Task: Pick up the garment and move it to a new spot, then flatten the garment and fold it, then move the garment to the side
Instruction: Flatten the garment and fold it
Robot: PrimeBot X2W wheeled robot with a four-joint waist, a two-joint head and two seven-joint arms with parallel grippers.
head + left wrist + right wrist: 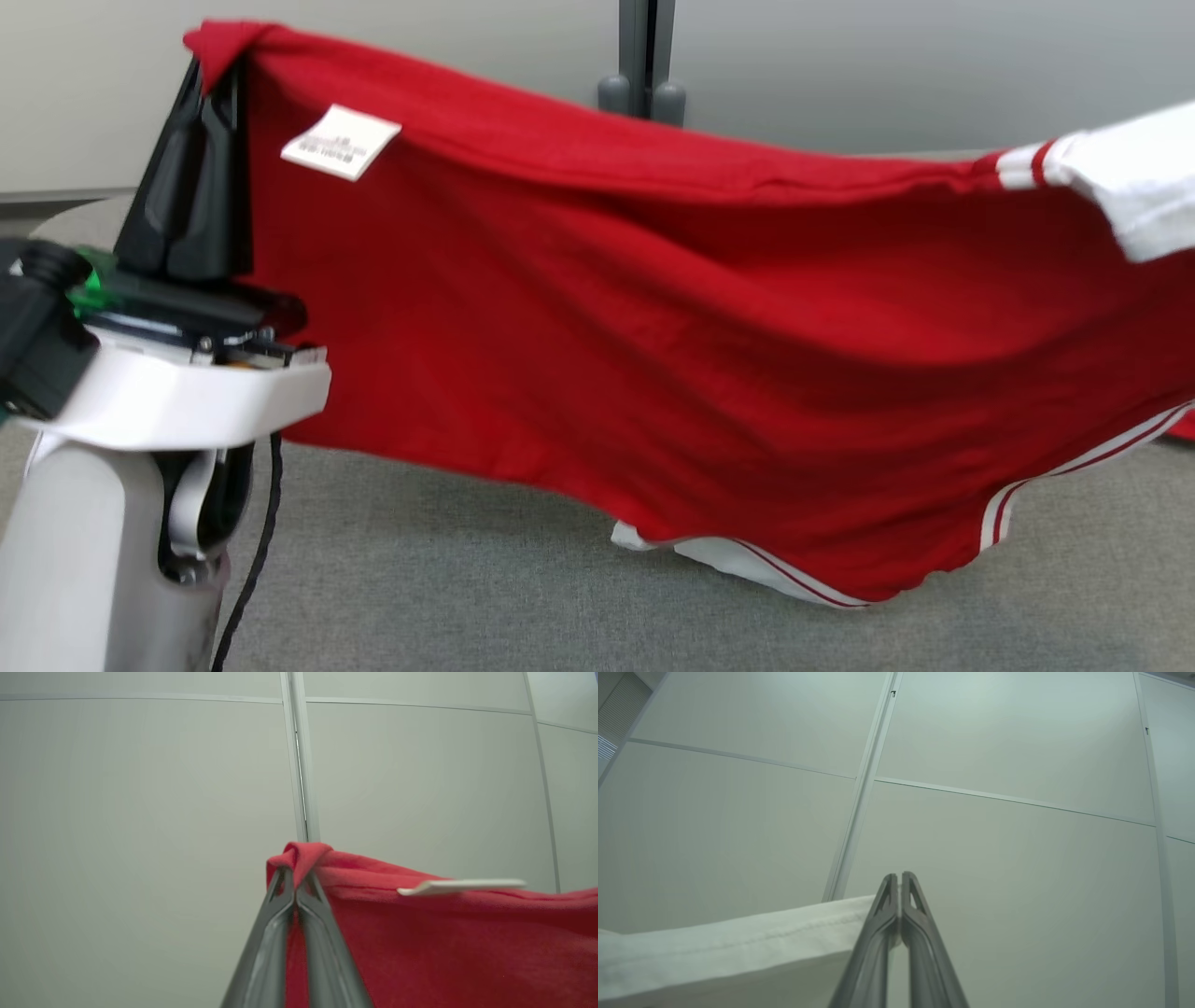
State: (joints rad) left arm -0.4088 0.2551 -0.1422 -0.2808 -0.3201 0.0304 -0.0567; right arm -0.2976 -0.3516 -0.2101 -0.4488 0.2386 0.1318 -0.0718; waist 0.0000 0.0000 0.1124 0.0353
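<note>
The pale forearm (84, 560) of the left arm sits closest to the camera, at the lower left of the head view, with a black cable (254, 560) hanging beside it. Above it the left claw (207, 79) points upward, its two dark fingers pressed together on a bunched corner of a red shirt (653, 327). In the left wrist view the same claw (295, 877) is narrow, with a fold of red cloth (444, 952) wrapped over its tips and more cloth between the fingers. From that pinched corner the shirt stretches away to the claw's right, held up in the air like a hanging sheet, with its lower edge sagging toward a grey surface (467, 588) below. A small white label (342, 141) lies on the cloth just right of the left claw; in the left wrist view it (460, 885) sticks out edge-on. At the far end from that claw, the red cloth ends in red and white stripes and a white sleeve (1134, 177). In the right wrist view the right claw (900, 879) is also closed tight, with white cloth (738, 947) meeting its fingers from the left. Behind both claws is a pale panelled wall (1017, 742), and a grey post (641, 56) stands beyond the shirt.
</note>
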